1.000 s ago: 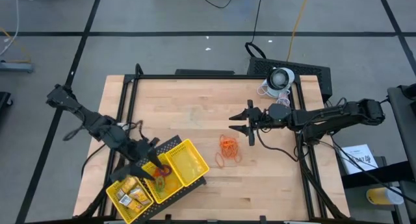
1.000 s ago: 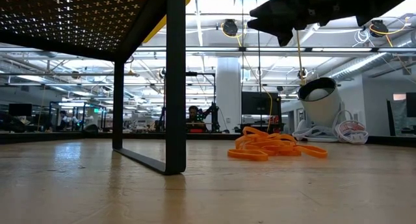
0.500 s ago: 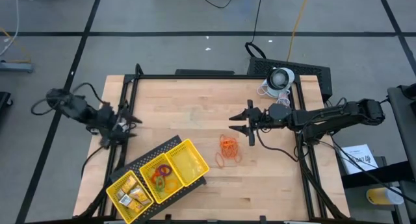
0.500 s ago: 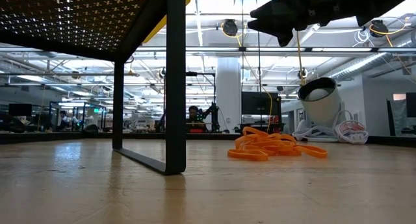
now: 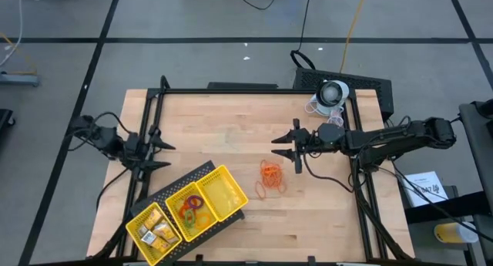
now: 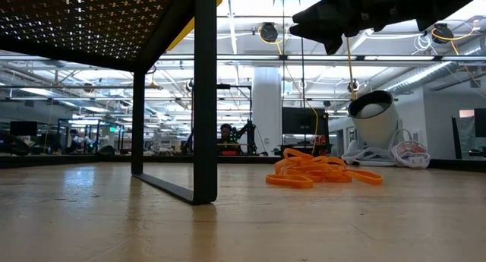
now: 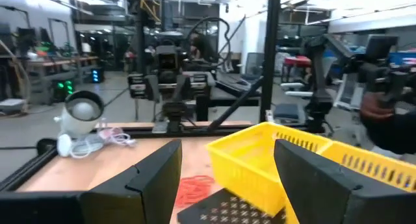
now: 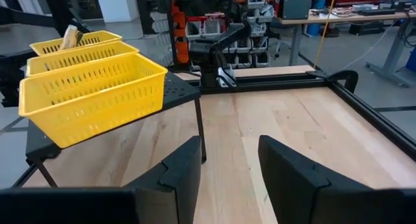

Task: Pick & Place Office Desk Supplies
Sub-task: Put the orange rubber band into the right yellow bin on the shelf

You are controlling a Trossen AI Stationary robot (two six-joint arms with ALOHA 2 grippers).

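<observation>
The rubber bands (image 5: 269, 179) lie heaped on the table (image 5: 231, 119) just below the spread, empty right hand (image 5: 288, 145); they look light, floppy and tangled, so pinch one loop's edge. The left hand (image 5: 158, 152), also spread, waits far off.

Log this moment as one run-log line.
left gripper: open, empty, at table's left edge | right gripper: open, empty, above rubber bands | yellow tray: on black stand, end bin empty

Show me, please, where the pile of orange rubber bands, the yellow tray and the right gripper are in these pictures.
orange rubber bands (image 5: 269, 173), high view, middle of the dense clump on the table.
yellow tray (image 5: 226, 177), high view, rim of its empty end compartment.
right gripper (image 5: 283, 146), high view, midway between its fingertips, above the table.
</observation>
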